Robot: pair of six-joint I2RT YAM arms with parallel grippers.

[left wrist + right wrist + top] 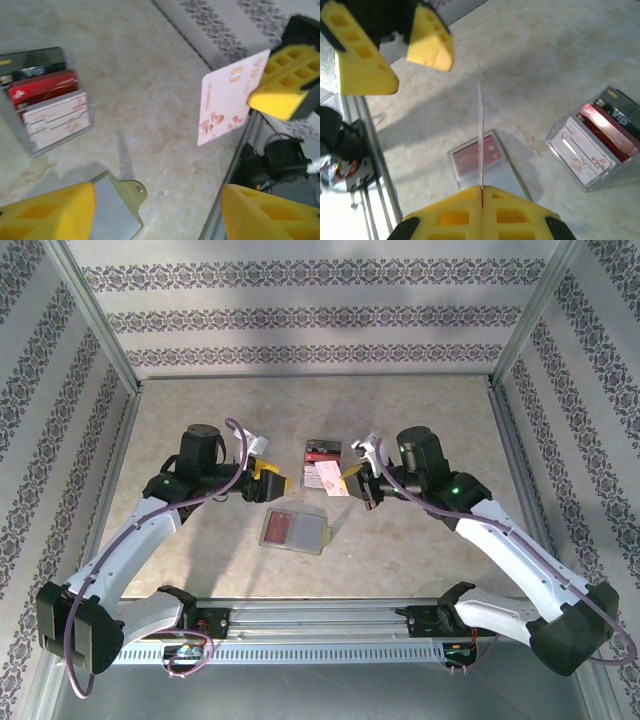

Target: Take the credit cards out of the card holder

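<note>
No readable text: print on white-pink card [225,105] and tray cards [45,92] too blurred.

Your desk [430,420] is pale and marbled. On it you have the card holder [294,531] lying open and flat, a red card [282,528] seemingly tucked inside. Farther back stands a clear tray [589,186] with cards [600,135] in it.
</note>
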